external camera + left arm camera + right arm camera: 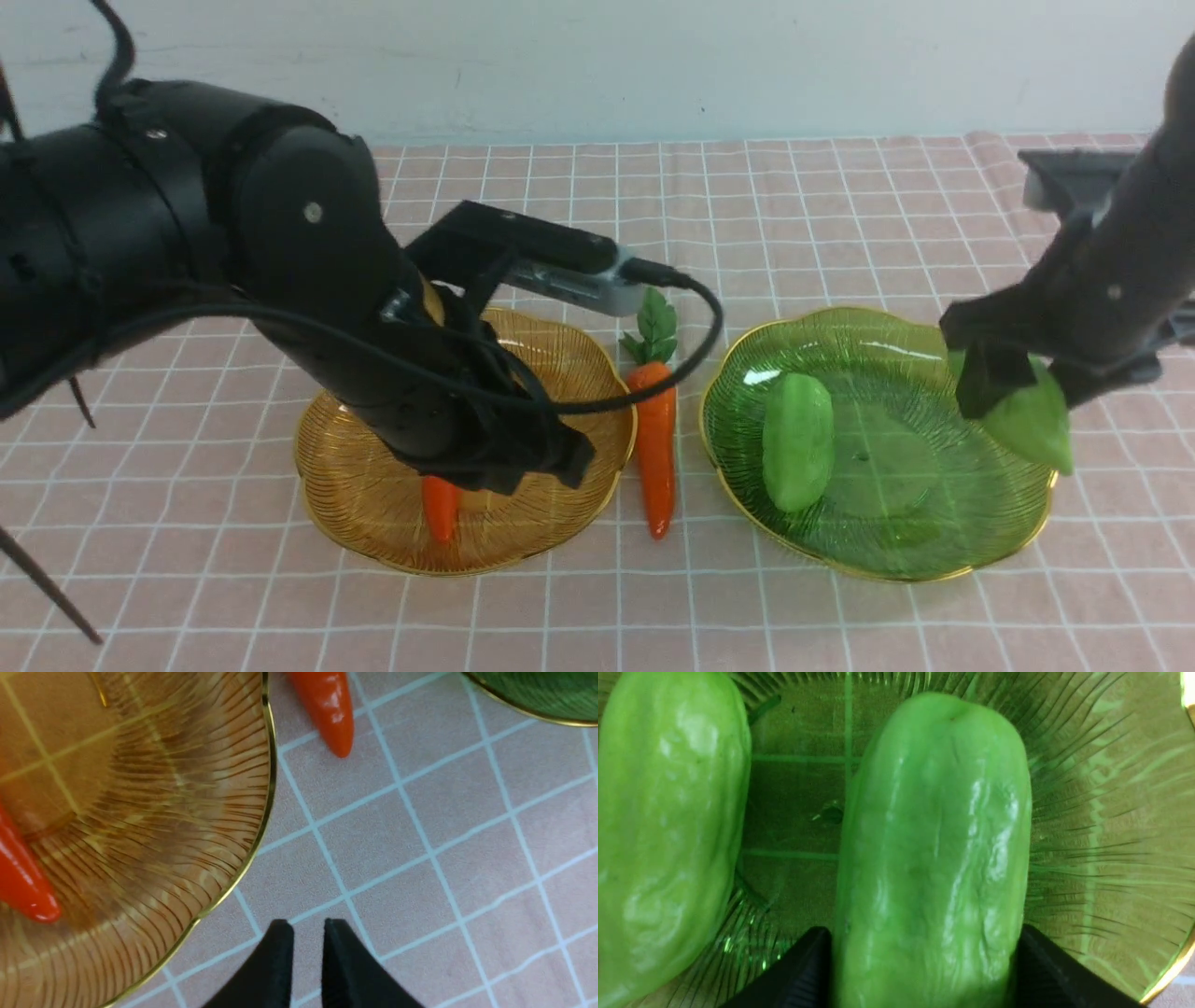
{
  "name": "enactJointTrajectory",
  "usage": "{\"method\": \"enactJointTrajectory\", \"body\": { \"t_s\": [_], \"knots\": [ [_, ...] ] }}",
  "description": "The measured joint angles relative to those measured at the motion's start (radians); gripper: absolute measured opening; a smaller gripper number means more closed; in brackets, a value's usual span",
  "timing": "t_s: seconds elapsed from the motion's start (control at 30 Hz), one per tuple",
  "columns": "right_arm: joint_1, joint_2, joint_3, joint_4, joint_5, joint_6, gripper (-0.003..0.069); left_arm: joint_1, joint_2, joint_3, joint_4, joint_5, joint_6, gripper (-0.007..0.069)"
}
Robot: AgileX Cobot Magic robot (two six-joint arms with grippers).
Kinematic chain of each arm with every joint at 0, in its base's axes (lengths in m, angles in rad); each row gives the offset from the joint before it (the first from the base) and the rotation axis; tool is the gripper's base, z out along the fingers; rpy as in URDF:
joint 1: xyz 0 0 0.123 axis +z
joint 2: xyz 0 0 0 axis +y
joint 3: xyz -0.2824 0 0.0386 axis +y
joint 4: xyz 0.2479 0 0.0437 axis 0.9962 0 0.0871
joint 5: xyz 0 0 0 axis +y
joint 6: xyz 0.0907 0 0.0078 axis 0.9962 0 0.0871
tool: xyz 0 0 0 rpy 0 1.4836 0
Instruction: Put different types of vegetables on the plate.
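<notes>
A staged robot test set-up, not a real kitchen. The worktop (840, 187) is covered by a pink checked cloth (233, 597) and backs onto a bare pale wall (653, 56). Just beside the left pincer (307, 926) lies an amber glass plate (140, 812). The right pincer (922, 932) holds a glossy toy vegetable (934, 812) over a green plate (887, 467).

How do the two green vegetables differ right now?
The lying green vegetable rests free on the left part of the green plate; the held green vegetable sits clamped in the right gripper over the right rim. The lying one lies flat; the held one tilts. Both are glossy, light green and ridged.
</notes>
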Motion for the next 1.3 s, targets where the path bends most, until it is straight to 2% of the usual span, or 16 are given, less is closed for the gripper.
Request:
{"method": "enactJointTrajectory", "body": {
  "t_s": [0.07,0.17,0.23,0.3,0.43,0.57,0.73,0.9,1.1,1.3],
  "knots": [
    [0.0,0.009,0.0,0.0,-0.006,-0.001,0.0491,-0.001,0.026,0.0,-0.013,-0.014,-0.001,0.0132],
    [0.0,0.011,0.0,-0.008,-0.009,-0.005,0.0563,-0.023,0.043,0.0,-0.028,-0.043,0.008,0.0281],
    [0.0,0.011,0.0,-0.009,-0.009,-0.018,0.0581,-0.05,0.043,0.0,-0.034,-0.08,0.005,0.037],
    [0.0,0.013,0.0,-0.009,0.003,-0.04,0.0583,-0.071,0.045,0.0,-0.048,-0.125,-0.036,0.0414],
    [0.0,0.012,0.0,-0.008,0.029,-0.05,0.0583,-0.083,0.097,-0.049,-0.048,-0.16,-0.112,0.0401],
    [0.0,0.012,0.0,-0.002,0.027,-0.052,0.0583,-0.091,0.184,-0.142,-0.031,-0.101,-0.131,0.0391],
    [0.0,0.012,0.0,-0.001,0.02,-0.054,0.0583,-0.095,0.293,-0.25,0.075,-0.034,-0.23,0.0388],
    [0.0,0.014,0.0,-0.001,0.013,-0.059,0.0583,-0.095,0.345,-0.289,0.146,-0.04,-0.344,0.0388],
    [0.0,0.015,0.0,-0.001,-0.001,-0.061,0.0583,-0.095,0.382,-0.291,0.134,-0.048,-0.364,0.0388],
    [0.0,0.015,0.0,-0.001,-0.005,-0.062,0.0583,-0.095,0.397,-0.291,0.197,-0.092,-0.405,0.0388]
  ]
}}
